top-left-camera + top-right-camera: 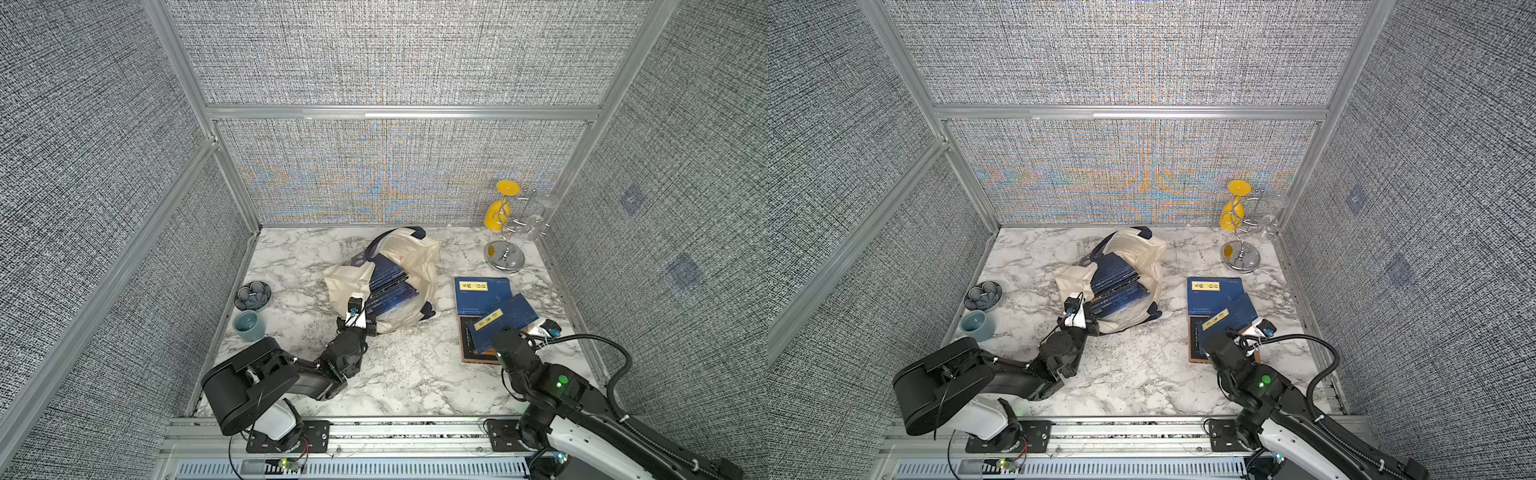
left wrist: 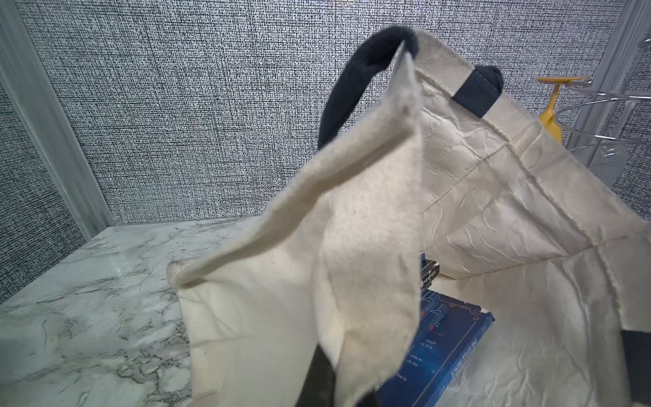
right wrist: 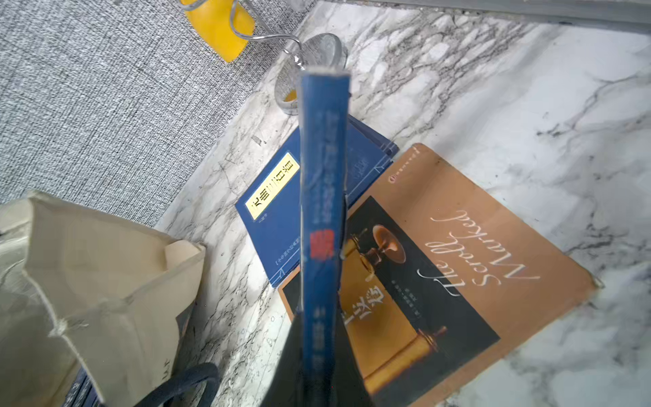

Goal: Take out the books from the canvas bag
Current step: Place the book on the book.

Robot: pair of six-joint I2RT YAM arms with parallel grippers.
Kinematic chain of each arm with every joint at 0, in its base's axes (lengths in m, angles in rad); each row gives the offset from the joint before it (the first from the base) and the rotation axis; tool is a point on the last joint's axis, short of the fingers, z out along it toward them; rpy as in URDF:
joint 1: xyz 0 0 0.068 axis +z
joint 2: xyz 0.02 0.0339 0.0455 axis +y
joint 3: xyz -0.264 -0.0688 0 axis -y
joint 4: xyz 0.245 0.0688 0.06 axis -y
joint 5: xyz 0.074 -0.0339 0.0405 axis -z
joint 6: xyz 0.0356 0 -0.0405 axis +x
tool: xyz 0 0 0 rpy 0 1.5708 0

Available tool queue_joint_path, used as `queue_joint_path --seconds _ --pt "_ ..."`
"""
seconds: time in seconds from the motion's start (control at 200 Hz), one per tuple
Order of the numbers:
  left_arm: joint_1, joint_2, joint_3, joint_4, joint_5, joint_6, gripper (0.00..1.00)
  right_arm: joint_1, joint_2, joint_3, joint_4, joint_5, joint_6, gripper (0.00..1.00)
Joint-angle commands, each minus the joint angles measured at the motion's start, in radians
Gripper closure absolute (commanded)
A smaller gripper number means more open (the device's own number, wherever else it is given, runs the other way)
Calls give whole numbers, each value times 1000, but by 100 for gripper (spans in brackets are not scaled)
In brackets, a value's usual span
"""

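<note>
1. My left gripper (image 1: 370, 327) is pinched tight on the near rim of the cream canvas tote bag with navy strap handles (image 1: 419, 257). The wrist view shows the fabric fold running straight into my jaws, and the raised flap holds the mouth open.
2. My right gripper (image 3: 320, 317) is clamped on one edge of a thin navy-blue book with a yellow label strip (image 1: 505, 316). I hold it tilted above the white marble tabletop (image 1: 407, 374), well to the right of the bag.
3. Beneath it lie the books already out: a flat blue book with a yellow title label (image 1: 482, 293) and, just against it, a tan-bordered book with a dark cover and script lettering (image 3: 458, 264).
4. A stack of dark blue books (image 1: 388, 286) sits inside the bag, so I judge the job partway done.
5. To set this one down well, I should level my wrist until the cover lies parallel to the pile. Then I lower until the far edge touches and part my jaws only once the book is supported (a thin book dropped from a tilt will likely skid off).
6. My left grip should not slacken, so the mouth is ready for the next reach.
</note>
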Motion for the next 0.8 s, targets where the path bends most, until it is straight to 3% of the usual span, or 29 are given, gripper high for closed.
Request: queue_joint_path --seconds 0.0,0.165,0.38,0.46,0.64,0.795 --pt "-3 -16 2 45 21 -3 100 -5 26 -44 2 3 159 100" --pt "-3 -22 0 43 21 -4 100 -25 47 -79 -14 -33 265 100" --pt "-6 -26 0 40 20 -3 100 -34 84 -77 13 -86 298 95" --pt "-7 -24 0 42 20 -1 100 -49 117 -82 14 -143 354 98" --pt "-6 -17 3 44 17 2 100 -88 -31 -58 155 -98 122 100" --pt "-6 -7 2 55 15 9 100 -92 -70 -59 187 -115 98 100"
